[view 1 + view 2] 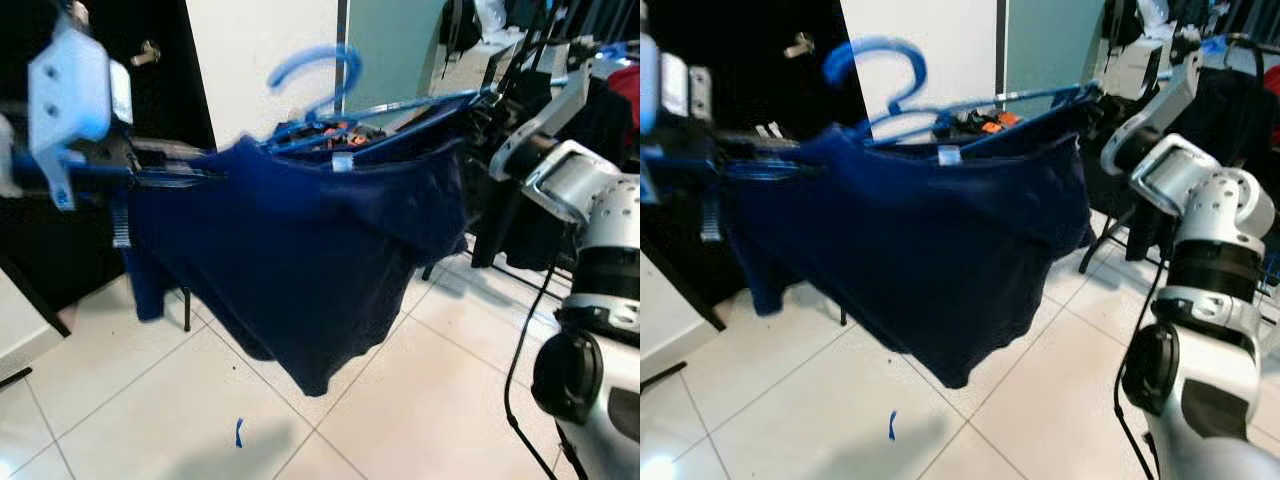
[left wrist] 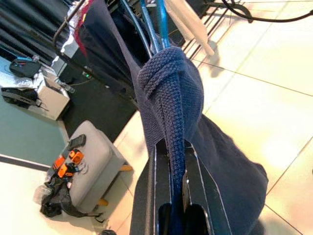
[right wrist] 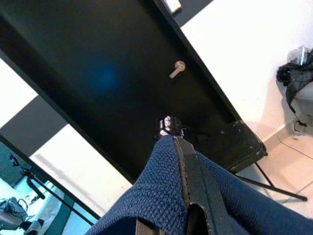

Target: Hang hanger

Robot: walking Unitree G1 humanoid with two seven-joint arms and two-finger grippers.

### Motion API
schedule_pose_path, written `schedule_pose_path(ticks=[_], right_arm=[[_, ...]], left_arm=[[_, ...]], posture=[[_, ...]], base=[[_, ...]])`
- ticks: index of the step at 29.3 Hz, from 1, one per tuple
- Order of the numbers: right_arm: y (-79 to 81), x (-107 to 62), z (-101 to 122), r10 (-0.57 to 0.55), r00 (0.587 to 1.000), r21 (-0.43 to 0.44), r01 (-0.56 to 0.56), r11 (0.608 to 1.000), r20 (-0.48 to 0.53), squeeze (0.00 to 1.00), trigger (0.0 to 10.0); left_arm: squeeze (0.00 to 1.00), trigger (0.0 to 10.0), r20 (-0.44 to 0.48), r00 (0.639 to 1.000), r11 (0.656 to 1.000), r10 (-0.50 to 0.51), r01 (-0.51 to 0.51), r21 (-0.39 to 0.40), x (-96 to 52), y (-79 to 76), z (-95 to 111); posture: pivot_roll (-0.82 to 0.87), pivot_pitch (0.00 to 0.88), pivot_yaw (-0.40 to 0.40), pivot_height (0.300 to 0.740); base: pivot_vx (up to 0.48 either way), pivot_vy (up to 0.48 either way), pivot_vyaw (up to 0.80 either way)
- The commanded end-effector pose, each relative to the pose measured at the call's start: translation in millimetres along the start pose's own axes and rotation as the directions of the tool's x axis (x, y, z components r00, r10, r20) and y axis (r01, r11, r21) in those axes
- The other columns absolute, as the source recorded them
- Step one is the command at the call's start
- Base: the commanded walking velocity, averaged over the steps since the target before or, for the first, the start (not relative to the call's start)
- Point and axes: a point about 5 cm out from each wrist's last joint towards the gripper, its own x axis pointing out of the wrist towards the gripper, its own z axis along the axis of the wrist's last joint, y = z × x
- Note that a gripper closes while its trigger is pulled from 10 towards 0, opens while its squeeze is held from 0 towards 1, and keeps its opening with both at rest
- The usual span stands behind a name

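Right arm (image 1: 1200, 300), silver and black, fills the near corner. Ahead of it a navy knit sweater (image 1: 300, 260) hangs on a blue plastic hanger (image 1: 330, 90), stretched level between both grippers above the white tile floor (image 1: 420, 400). Left gripper (image 2: 176, 161) pinches one shoulder of the sweater; right gripper (image 3: 188, 166) clamps the other. Hanger hook curves up above the sweater's collar. Black door (image 3: 98, 73) behind the sweater.
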Motion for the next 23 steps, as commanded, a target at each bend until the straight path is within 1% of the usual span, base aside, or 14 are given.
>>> schedule_pose_path(ticks=[1,2,3,5,7,11,12,13,14,16,18,19,20,23], right_arm=[[9.4,8.2,3,0.03,0.999,0.014,-0.03,0.999,0.014,0.0,0.0],[9.4,8.2,3,0.03,0.999,0.014,-0.03,0.999,0.014,0.0,0.0],[11.7,10.4,3,0.037,0.999,0.015,-0.037,0.999,0.011,0.0,0.0],[11.7,10.4,3,0.037,0.999,0.015,-0.037,0.999,0.011,0.0,0.0],[14.6,12.6,3,0.045,0.999,0.018,-0.045,0.999,0.005,0.0,0.0],[15.4,13.0,3,0.048,0.999,0.02,-0.048,0.999,0.002,0.0,0.0],[16.6,13.9,2,0.052,0.999,0.022,-0.052,0.998,-0.006,0.0,0.0],[16.6,13.9,2,0.052,0.999,0.022,-0.052,0.998,-0.006,0.0,0.0],[17.2,14.4,0,0.057,0.998,0.019,-0.057,0.998,-0.018,0.0,0.0],[17.2,14.4,0,0.057,0.998,0.019,-0.057,0.998,-0.018,0.0,0.0],[17.1,14.4,-2,0.06,0.998,0.01,-0.06,0.998,-0.034,0.0,0.0],[17.1,14.4,-2,0.06,0.998,0.01,-0.06,0.998,-0.034,0.0,0.0],[16.9,14.4,-2,0.061,0.997,0.007,-0.06,0.998,-0.037,0.0,0.0],[16.9,14.3,-2,0.064,0.997,0.005,-0.064,0.998,-0.041,0.0,0.0]], left_arm=[[0.0,0.0,-0.033,0.999,0.999,-0.032,0.033,0.007,3.3,-6.0,-7],[0.0,0.0,-0.033,0.999,0.999,-0.032,0.033,0.007,3.3,-6.0,-7],[0.0,0.0,-0.055,0.998,1.0,-0.02,0.02,0.008,2.8,-5.6,-10],[0.0,0.0,-0.055,0.998,1.0,-0.02,0.02,0.008,2.8,-5.6,-10],[0.0,0.0,-0.08,0.997,1.0,0.003,-0.002,0.01,1.7,-5.0,-14],[0.0,0.0,-0.086,0.996,1.0,0.011,-0.01,0.012,1.4,-5.0,-15],[0.0,0.0,-0.113,0.993,0.999,0.041,-0.04,0.015,0.6,-4.1,-17],[0.0,0.0,-0.113,0.993,0.999,0.041,-0.04,0.015,0.6,-4.1,-17],[0.0,0.0,-0.156,0.983,0.996,0.094,-0.091,0.026,-3.0,0.4,-21],[0.0,0.0,-0.156,0.983,0.996,0.094,-0.091,0.026,-3.0,0.4,-21],[0.0,0.0,-0.233,0.958,0.985,0.17,-0.162,0.053,-13.6,8.4,-26],[0.0,0.0,-0.233,0.958,0.985,0.17,-0.162,0.053,-13.6,8.4,-26],[0.0,0.0,-0.254,0.95,0.983,0.182,-0.172,0.063,-18.0,10.3,-27],[0.0,0.0,-0.274,0.944,0.983,0.185,-0.172,0.071,-21.8,11.3,-28]], posture=[[-0.02,0.034,0.006,0.74],[-0.02,0.034,0.006,0.74],[-0.02,0.035,0.006,0.74],[-0.02,0.035,0.006,0.74],[-0.02,0.037,0.007,0.74],[-0.02,0.037,0.007,0.74],[-0.02,0.037,0.006,0.74],[-0.02,0.037,0.006,0.74],[-0.02,0.037,0.006,0.74],[-0.02,0.037,0.006,0.74],[-0.02,0.035,0.005,0.74],[-0.02,0.035,0.005,0.74],[-0.02,0.034,0.006,0.74],[-0.01,0.032,0.007,0.74]], base=[[0.0,0.0,0.0],[0.0,0.0,0.0],[0.0,0.0,0.0],[0.0,0.0,0.0],[0.0,0.0,0.0],[0.0,0.0,0.0],[0.0,0.0,0.0],[0.0,0.0,0.0],[0.0,0.0,0.0],[0.0,0.0,0.0],[0.0,0.0,0.0],[0.0,0.0,0.0],[0.0,0.0,0.0],[0.0,0.0,0.0]])
